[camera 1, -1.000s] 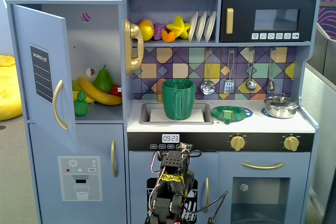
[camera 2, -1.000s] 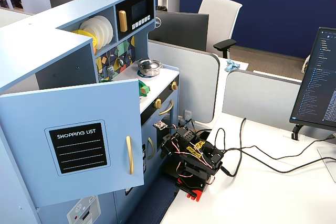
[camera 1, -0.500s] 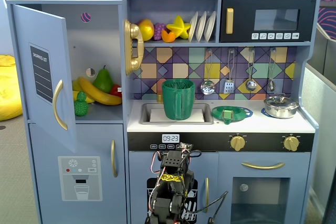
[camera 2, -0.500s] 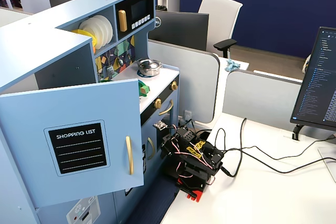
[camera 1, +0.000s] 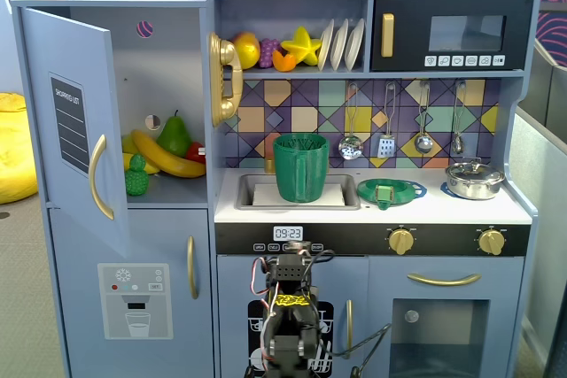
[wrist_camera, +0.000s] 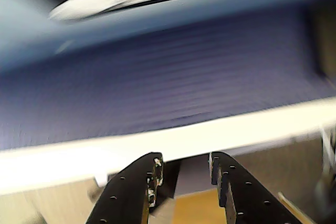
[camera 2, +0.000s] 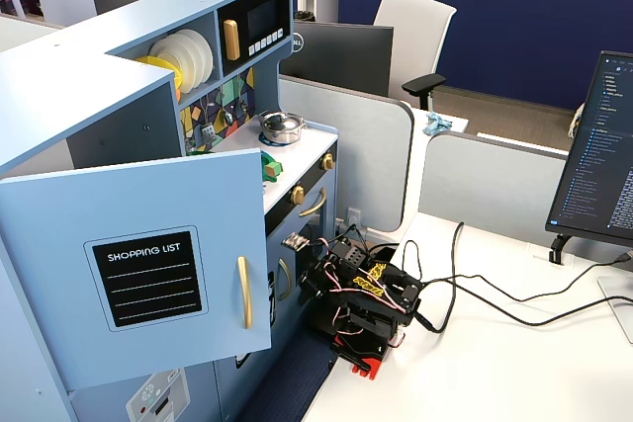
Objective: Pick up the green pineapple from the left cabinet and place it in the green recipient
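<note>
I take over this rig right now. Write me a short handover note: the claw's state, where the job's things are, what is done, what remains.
Claw: open and empty in the wrist view; the arm sits folded low in front of the toy kitchen.
Small bright-green bumpy plastic pineapple: on the shelf of the tall light-blue cupboard, whose door stands open, just left of the yellow banana in a fixed view.
Tall dark-green ribbed plastic cup: upright in the sink.
Done: nothing yet beyond the open door.
Left: reach to the shelf, grasp the pineapple, carry it over and drop it in the cup.
</note>
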Tool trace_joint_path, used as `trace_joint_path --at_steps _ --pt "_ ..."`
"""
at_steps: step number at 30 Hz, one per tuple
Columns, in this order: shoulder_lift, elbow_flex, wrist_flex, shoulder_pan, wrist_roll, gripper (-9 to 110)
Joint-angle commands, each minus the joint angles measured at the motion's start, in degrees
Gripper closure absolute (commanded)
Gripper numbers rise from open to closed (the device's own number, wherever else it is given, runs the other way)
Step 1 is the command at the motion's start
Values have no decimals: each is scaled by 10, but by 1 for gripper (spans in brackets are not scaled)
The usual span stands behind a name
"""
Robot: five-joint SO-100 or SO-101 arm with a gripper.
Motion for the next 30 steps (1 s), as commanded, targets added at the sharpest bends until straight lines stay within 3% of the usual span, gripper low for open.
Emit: trace_joint_path --at_steps 1,13,19,30 --pt "-5 2 47 -114 35 101" --pt "-92 -103 -349 -313 -87 101" --pt "-208 -266 -426 -368 -137 101" --pt "-380 -414 -649 -403 -43 86"
